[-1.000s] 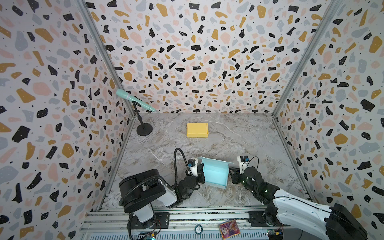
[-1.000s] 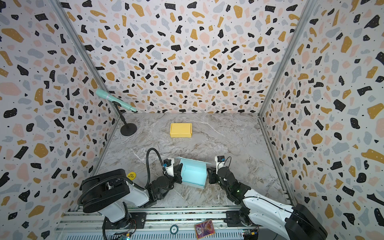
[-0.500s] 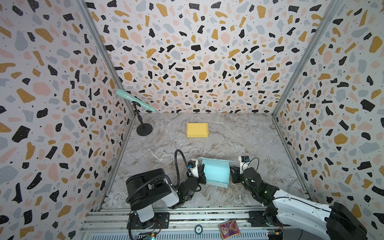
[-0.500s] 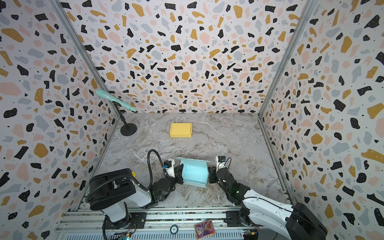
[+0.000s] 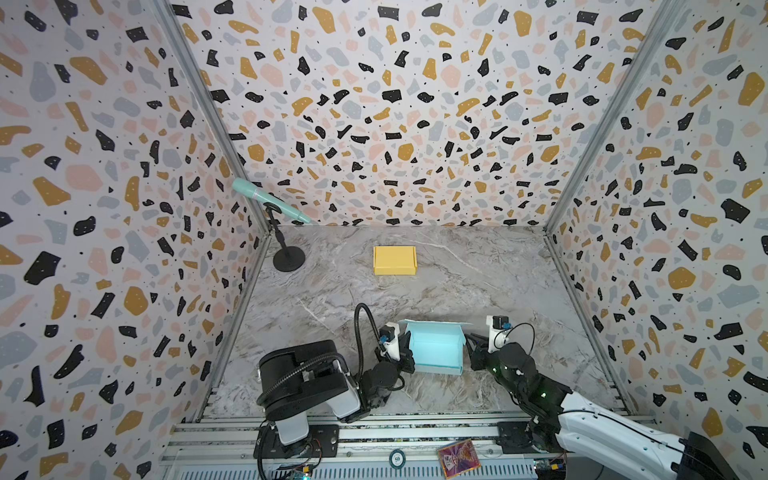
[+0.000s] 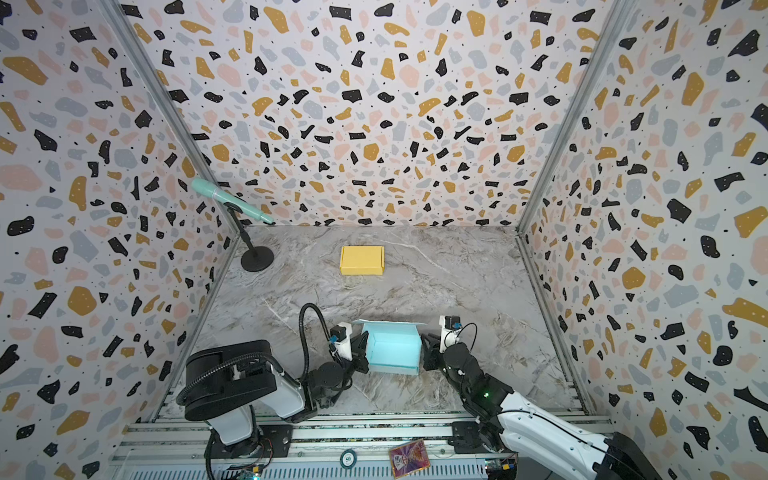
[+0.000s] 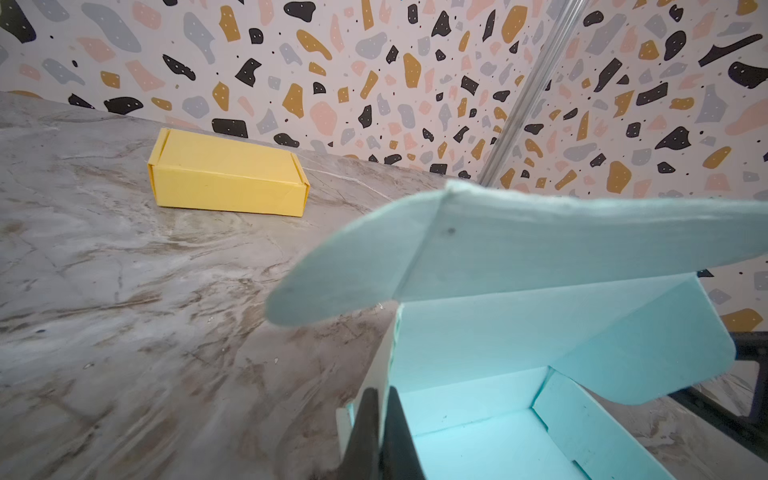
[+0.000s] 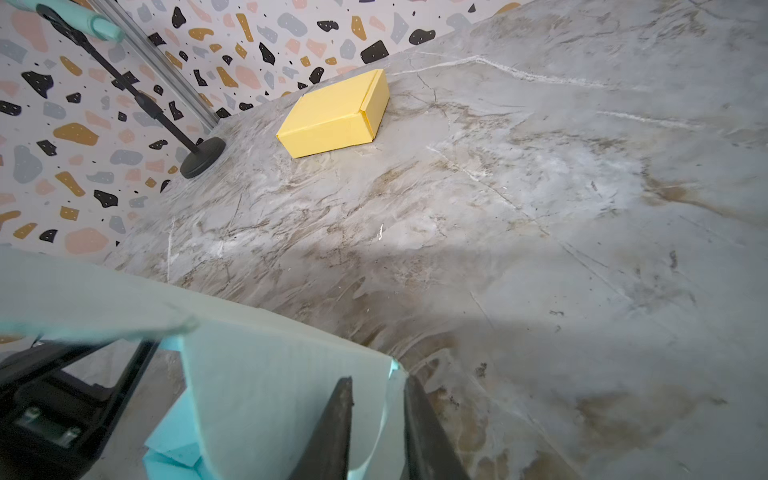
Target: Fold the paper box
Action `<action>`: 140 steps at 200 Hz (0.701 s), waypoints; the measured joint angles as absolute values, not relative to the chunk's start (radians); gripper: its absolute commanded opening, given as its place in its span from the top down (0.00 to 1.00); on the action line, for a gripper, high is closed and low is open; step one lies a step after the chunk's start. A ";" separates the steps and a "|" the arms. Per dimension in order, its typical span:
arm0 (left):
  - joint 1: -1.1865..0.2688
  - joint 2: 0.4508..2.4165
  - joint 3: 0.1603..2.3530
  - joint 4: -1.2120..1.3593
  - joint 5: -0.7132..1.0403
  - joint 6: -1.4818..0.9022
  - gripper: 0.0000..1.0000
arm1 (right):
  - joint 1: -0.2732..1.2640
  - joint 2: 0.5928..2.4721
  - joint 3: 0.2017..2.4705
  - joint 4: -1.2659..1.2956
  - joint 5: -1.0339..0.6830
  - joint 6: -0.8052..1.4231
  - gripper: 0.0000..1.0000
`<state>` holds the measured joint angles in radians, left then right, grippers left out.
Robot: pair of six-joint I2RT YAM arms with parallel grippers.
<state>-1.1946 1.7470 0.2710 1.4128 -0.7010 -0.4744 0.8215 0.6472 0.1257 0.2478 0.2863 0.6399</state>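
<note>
Paper box (image 5: 436,349) — pale blue, walls raised, lid flap standing open — is located near the front of the table (image 5: 457,282). Its left wall is pinched by the left gripper (image 7: 380,428), and its right side flap by the right gripper (image 8: 376,419). Compared with one second earlier, the box is set squarer and the left arm is swung inward.

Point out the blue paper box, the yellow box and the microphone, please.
blue paper box (image 5: 436,348): in a top view, on its bright inner face.
yellow box (image 5: 394,258): in a top view, middle of its closed top.
microphone (image 5: 257,194): in a top view, on its teal body.
</note>
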 measured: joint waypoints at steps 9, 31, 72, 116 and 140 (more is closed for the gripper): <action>-1.201 1.747 0.271 1.412 -0.709 -0.471 1.00 | 0.822 0.622 0.120 0.231 0.290 0.646 0.76; -1.213 1.748 0.277 1.407 -0.724 -0.463 1.00 | 0.823 0.584 0.100 0.194 0.293 0.656 0.77; -1.221 1.763 0.302 1.391 -0.748 -0.456 1.00 | 0.860 0.592 0.089 0.168 0.302 0.677 0.80; -1.238 1.763 0.327 1.348 -0.786 -0.456 1.00 | 0.966 0.646 0.084 0.173 0.355 0.717 0.81; -1.246 1.763 0.328 1.343 -0.798 -0.457 1.00 | 1.000 0.702 0.078 0.197 0.378 0.733 0.81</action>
